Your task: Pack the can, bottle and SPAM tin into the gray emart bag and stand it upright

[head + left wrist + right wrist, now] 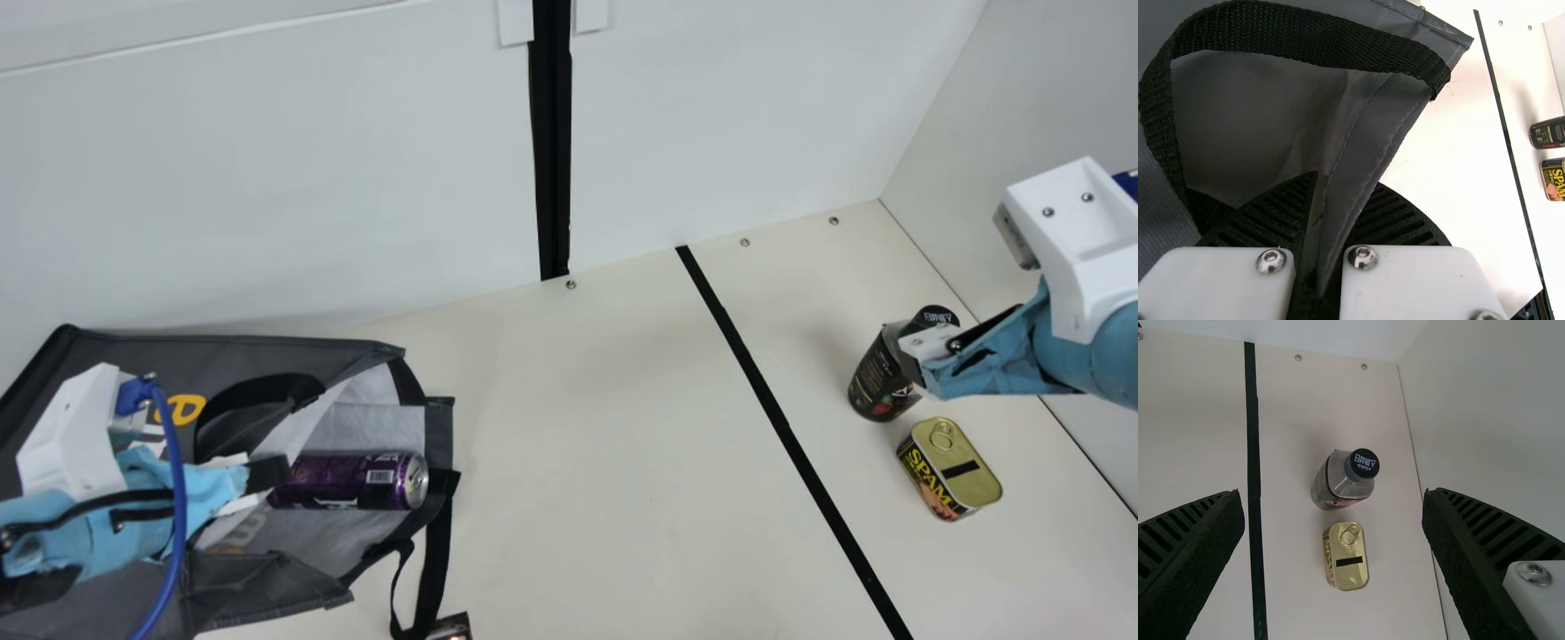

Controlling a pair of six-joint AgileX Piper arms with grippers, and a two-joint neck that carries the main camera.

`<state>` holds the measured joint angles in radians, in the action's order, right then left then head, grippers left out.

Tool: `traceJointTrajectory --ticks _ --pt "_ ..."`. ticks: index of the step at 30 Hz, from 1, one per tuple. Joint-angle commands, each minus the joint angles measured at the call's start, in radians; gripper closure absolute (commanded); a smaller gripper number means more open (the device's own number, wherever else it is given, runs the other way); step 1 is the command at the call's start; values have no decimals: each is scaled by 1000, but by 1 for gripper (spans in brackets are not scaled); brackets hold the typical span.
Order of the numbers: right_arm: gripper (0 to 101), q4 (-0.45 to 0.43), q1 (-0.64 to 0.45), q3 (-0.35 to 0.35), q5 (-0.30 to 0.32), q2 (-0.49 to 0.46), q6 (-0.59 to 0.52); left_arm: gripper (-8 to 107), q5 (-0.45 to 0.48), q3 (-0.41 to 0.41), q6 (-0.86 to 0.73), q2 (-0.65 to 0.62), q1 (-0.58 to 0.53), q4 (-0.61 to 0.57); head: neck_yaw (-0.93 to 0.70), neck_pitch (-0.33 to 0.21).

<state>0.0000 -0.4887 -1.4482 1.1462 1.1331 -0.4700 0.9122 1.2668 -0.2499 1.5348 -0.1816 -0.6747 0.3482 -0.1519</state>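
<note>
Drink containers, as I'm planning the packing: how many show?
2: the purple can lies in the mouth of the gray bag; the black-capped bottle stands beside the SPAM tin. Others may hide in the bag.

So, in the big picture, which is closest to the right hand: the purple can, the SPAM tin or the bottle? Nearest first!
From my right hand:
1. Bottle: right side, partly behind the hand.
2. SPAM tin: right side, beside the bottle.
3. Purple can: far left, at the bag's mouth.
</note>
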Motion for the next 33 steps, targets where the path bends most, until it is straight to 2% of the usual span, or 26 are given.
traceJointTrajectory --ticks 1,7,25,33 --pt "6 3 -7 -3 24 -2 14 107 0 0 0 0 0 0 1 -23" --pt "6 30 -34 -17 74 -16 47 107 0 0 0 0 0 0 1 -23" --pt "6 85 -68 80 74 -78 101 107 0 0 0 0 0 0 1 -23" --pt "6 92 -70 100 74 -88 108 107 0 0 0 0 0 0 1 -23"
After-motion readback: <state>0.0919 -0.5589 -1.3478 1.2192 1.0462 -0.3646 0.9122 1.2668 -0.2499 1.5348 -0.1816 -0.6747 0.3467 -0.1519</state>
